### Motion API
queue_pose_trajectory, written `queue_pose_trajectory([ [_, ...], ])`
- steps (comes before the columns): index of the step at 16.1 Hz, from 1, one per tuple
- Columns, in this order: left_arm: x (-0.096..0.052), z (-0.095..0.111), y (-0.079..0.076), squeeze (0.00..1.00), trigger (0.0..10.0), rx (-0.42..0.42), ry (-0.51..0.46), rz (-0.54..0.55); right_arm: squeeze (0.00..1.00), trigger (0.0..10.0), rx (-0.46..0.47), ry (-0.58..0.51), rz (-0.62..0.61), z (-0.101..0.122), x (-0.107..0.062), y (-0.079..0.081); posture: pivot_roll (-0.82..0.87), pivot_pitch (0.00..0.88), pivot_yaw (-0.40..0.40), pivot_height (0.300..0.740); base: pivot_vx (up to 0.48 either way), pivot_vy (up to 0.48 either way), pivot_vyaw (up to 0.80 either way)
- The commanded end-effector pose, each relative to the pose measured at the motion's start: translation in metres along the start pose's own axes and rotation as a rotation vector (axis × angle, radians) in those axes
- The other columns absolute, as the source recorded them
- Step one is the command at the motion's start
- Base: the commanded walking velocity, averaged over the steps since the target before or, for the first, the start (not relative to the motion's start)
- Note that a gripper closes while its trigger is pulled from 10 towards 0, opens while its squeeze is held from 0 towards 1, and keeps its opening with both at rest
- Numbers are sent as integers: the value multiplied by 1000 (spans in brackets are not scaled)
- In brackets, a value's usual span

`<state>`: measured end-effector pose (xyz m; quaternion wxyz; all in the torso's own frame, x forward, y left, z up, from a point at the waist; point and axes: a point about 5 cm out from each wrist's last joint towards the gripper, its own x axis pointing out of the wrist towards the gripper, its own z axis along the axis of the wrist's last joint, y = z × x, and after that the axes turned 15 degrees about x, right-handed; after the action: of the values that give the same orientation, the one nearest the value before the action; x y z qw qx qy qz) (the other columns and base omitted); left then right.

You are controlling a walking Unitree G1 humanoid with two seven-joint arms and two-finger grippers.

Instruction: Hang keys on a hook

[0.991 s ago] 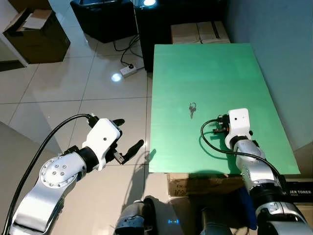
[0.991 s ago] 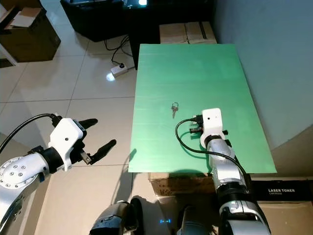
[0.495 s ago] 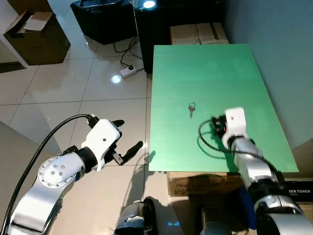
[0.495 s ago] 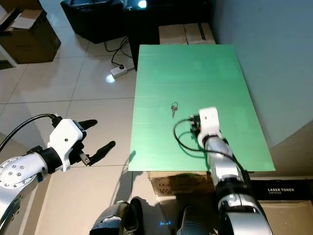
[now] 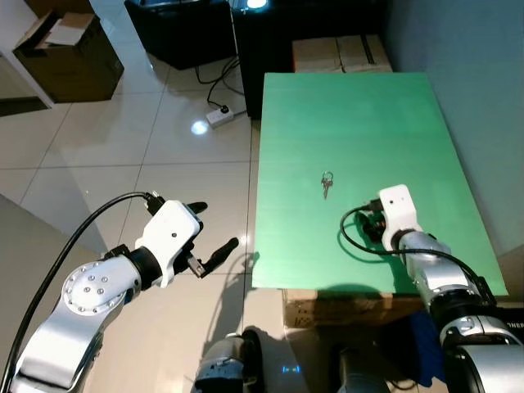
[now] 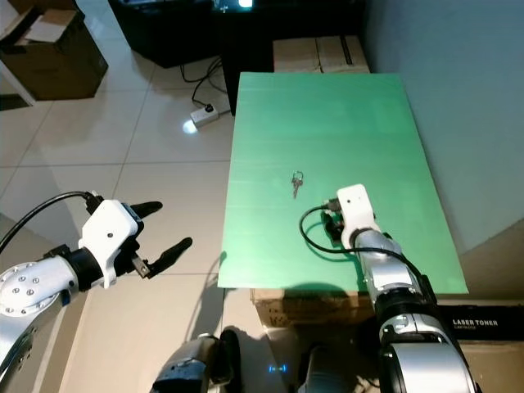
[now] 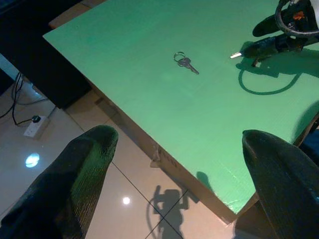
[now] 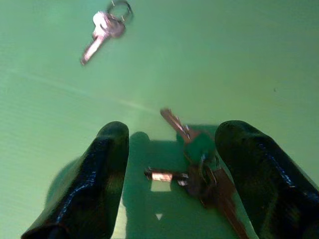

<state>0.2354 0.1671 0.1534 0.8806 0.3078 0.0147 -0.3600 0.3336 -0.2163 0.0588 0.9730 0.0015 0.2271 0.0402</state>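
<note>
Green-tagged key bunch (image 8: 202, 167) between right pincer (image 8: 177, 174) fingers

an indoor room that reads as an office or storeroom used as a test space. the floor (image 5: 123, 147) is glossy pale tile reflecting ceiling lights. a plain green board (image 5: 360, 123) serves as a tabletop, resting on cardboard boxes (image 5: 340, 53), one at the near edge printed "laser toner" (image 6: 491, 321). an open cardboard box (image 5: 70, 49) sits on the floor at the left, a white power strip (image 5: 219, 116) with black cables lies by dark black furniture (image 5: 184, 29), and a plain grey-blue wall (image 5: 475, 74) runs along the right.
</note>
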Motion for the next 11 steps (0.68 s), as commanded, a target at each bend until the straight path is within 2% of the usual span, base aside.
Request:
queue_pose_trajectory([
  [1, -3, -3, 3, 0, 10000, 6, 17, -3, 1000, 10000, 1, 43, -2, -7, 0, 0, 102, 218, 146, 740, 0, 0, 0],
  [2, -3, -3, 4, 0, 10000, 10, 18, -8, 780, 10000, -9, 61, -5, -10, 0, -2, 103, 221, 151, 740, 0, 0, 0],
  [3, -4, -3, 4, 0, 10000, 11, 18, -9, 286, 10000, -11, 64, -8, -10, 0, -2, 103, 221, 151, 740, 0, 0, 0],
  [4, -4, -3, 4, 0, 10000, 13, 19, -15, 0, 10000, -20, 77, -24, -11, 0, -5, 103, 221, 151, 740, 0, 0, 0],
  [11, -4, -1, 3, 0, 10000, 16, 17, -23, 0, 10000, -21, 53, -40, -6, -3, -11, 103, 223, 157, 740, 0, 0, 0],
])
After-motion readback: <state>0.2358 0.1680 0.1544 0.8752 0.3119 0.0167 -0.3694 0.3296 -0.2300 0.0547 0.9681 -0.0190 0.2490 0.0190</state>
